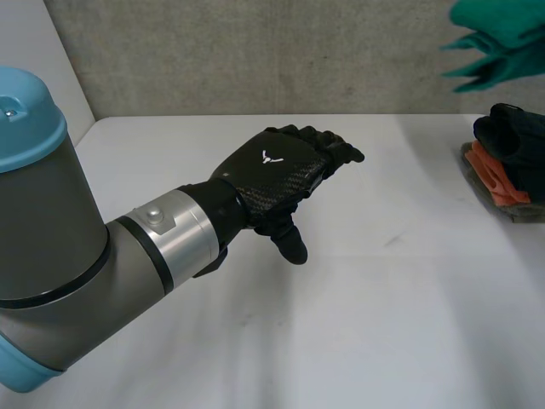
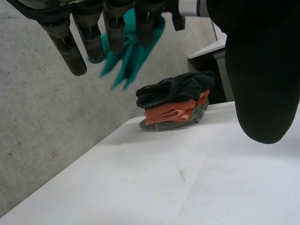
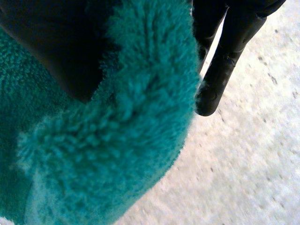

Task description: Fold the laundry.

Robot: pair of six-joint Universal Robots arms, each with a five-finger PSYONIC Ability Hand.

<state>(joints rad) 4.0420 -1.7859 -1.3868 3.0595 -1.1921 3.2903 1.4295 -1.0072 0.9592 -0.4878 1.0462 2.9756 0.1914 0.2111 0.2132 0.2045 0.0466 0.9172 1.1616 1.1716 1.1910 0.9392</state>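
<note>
Aloft, green towel [image 1: 502, 30] in right hand [image 3: 221, 70]

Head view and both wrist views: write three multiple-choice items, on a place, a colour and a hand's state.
1. Where is the folded stack? A. on the table, at the robot's right B. in the table's middle C. on the floor
2. What colour is the stack's top piece? A. orange B. black C. white
3. How is the left hand? A. clenched B. pressing the stack C. open, holding nothing
1 A: it sits at the head view's right. 2 B: black lies over orange and grey. 3 C: its fingers are relaxed above bare table; the right hand pinches the teal cloth.
</note>
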